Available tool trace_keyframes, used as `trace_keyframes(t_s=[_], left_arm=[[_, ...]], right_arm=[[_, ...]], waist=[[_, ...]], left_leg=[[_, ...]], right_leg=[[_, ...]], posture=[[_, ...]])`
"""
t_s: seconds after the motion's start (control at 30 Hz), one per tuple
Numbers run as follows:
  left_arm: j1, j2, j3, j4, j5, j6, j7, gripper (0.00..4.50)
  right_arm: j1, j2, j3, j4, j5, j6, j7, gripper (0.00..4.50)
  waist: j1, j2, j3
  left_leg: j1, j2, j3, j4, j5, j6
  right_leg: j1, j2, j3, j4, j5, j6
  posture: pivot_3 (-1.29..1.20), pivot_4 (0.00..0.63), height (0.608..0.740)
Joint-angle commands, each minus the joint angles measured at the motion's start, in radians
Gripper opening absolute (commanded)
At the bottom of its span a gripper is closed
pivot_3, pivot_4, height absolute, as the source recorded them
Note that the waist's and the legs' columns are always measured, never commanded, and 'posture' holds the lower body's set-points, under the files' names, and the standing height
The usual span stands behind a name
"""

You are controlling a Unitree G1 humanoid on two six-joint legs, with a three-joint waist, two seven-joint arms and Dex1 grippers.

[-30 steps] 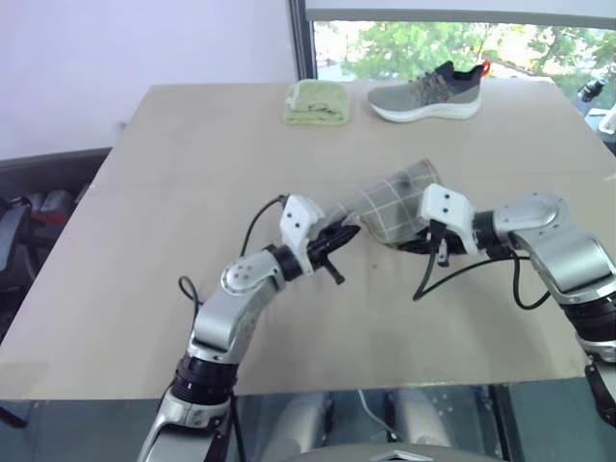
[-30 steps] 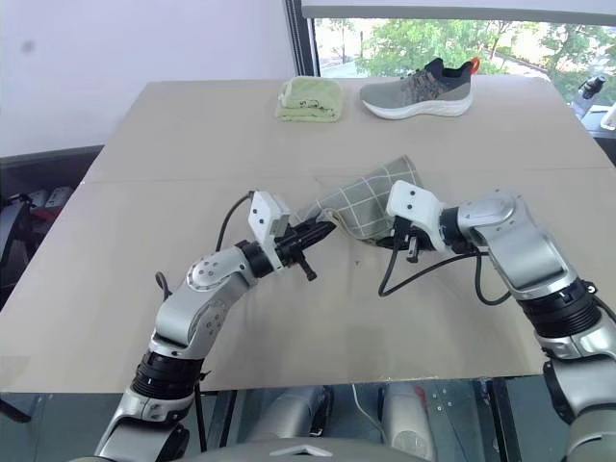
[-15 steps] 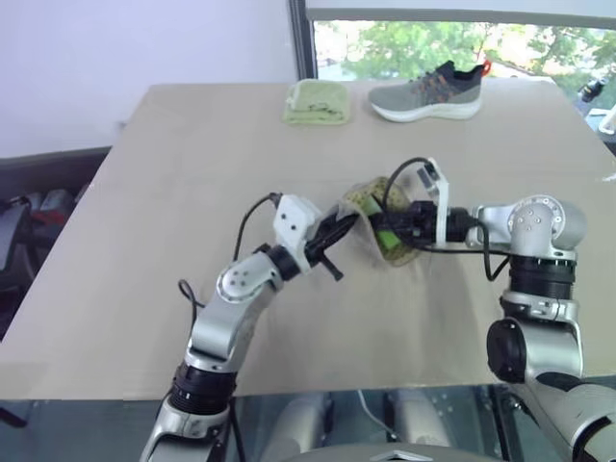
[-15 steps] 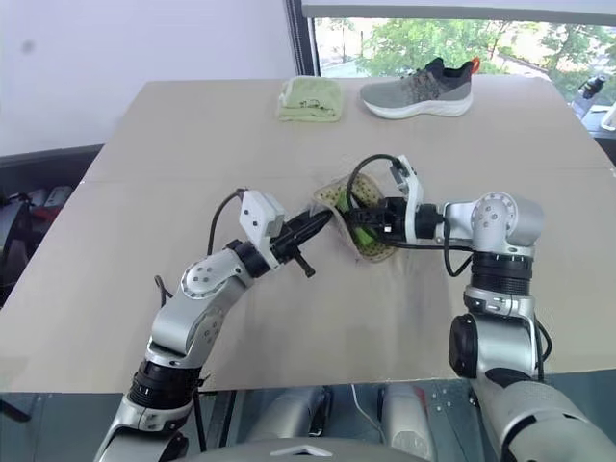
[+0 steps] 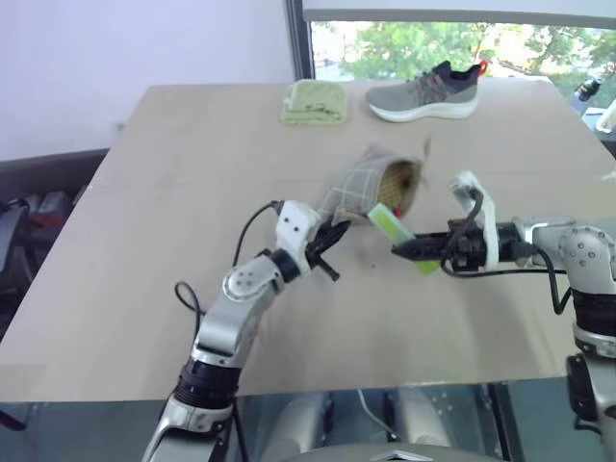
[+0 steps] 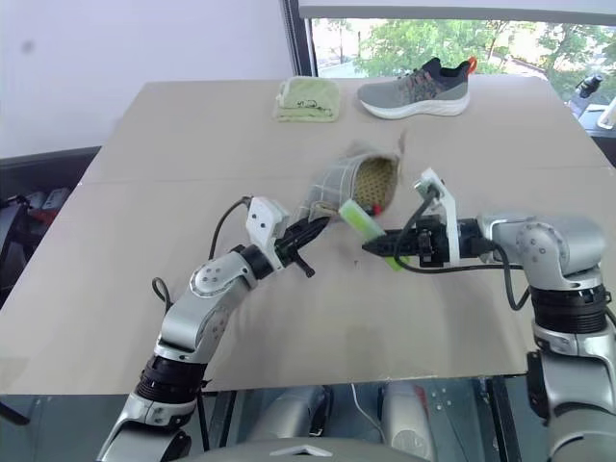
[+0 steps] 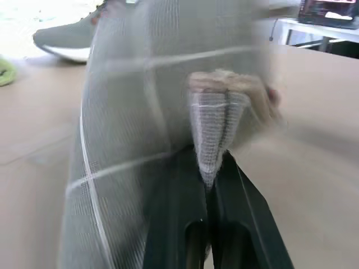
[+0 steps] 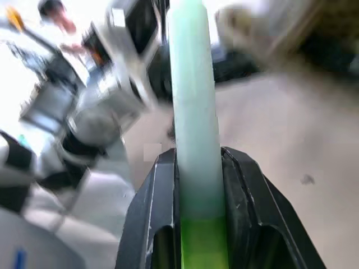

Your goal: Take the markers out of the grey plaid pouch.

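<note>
Midway through the emptying, the right gripper is clamped on the light green marker, now clear of the grey plaid pouch, whose corner the left gripper pinches just above the counter. Next, by the look of it: set the marker down, then go back for the red one showing at the pouch's mouth.

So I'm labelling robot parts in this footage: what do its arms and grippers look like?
Both arms have silver-grey metal shells with black joints. Each wrist carries a white boxy camera housing, and a loose black cable loops from it along the forearm. The left gripper and the right gripper each end in two slim black fingers.
</note>
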Motion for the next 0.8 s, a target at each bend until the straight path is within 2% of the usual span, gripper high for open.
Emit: trace_keyframes(t_s=[0.03,0.2,0.43,0.57,0.63,0.7,0.73,0.8], left_arm=[[-0.021,-0.003,0.045,-0.013,-0.006,-0.019,0.018,0.00],[0.008,0.024,0.078,-0.053,-0.038,0.000,-0.014,0.00],[0.097,0.128,0.115,-0.157,-0.146,0.071,-0.134,0.00],[0.147,0.197,0.141,-0.223,-0.234,0.145,-0.198,0.00],[0.155,0.222,0.149,-0.225,-0.229,0.143,-0.208,0.00],[0.166,0.251,0.152,-0.227,-0.227,0.152,-0.221,0.00],[0.170,0.265,0.152,-0.228,-0.219,0.155,-0.221,0.00],[0.168,0.275,0.160,-0.221,-0.219,0.154,-0.215,0.00]], right_arm=[[0.028,-0.102,0.115,0.038,-0.153,-0.213,0.044,0.38],[0.009,-0.163,0.126,0.192,-0.268,-0.393,0.048,0.38],[-0.024,-0.275,0.147,0.378,-0.488,-0.676,0.024,0.38],[-0.010,-0.305,0.113,0.419,-0.507,-0.764,0.063,0.38],[-0.011,-0.311,0.105,0.444,-0.523,-0.788,0.060,1.40],[-0.006,-0.318,0.103,0.460,-0.546,-0.825,0.051,2.00],[-0.009,-0.315,0.096,0.469,-0.555,-0.832,0.033,2.64],[-0.016,-0.317,0.092,0.472,-0.564,-0.823,0.028,3.61]], waist=[[0.002,0.000,0.000],[0.002,0.000,0.000],[0.002,0.000,0.000],[0.002,0.000,0.001],[0.002,0.000,0.001],[0.002,0.000,0.001],[0.002,0.000,0.001],[0.002,0.000,0.001]], left_leg=[[-0.001,0.000,0.000,0.000,0.000,0.000],[-0.001,0.000,0.000,0.000,0.000,0.000],[0.000,0.000,0.000,0.000,0.000,0.000],[0.000,0.000,0.001,-0.001,0.000,0.000],[0.000,0.000,0.000,-0.001,0.000,0.000],[0.001,0.001,0.000,-0.001,0.000,0.000],[0.001,0.001,0.000,-0.001,0.000,0.000],[0.001,0.001,0.001,-0.001,0.000,0.000]], right_leg=[[0.000,0.000,-0.001,0.000,0.000,0.000],[0.000,0.000,0.000,0.000,0.000,0.000],[0.000,0.000,0.000,-0.001,0.000,0.000],[0.000,0.000,0.001,-0.001,0.000,0.000],[0.000,0.000,0.001,-0.001,0.000,0.000],[0.000,0.001,0.001,-0.001,0.000,0.000],[0.000,0.001,0.001,0.000,0.000,0.000],[0.000,0.001,0.001,-0.001,0.000,0.000]], posture=[[0.00,0.150,0.740],[0.00,0.150,0.740],[0.00,0.150,0.740],[0.00,0.150,0.740],[0.00,0.150,0.740],[0.00,0.150,0.740],[0.00,0.150,0.740],[0.00,0.150,0.740]])
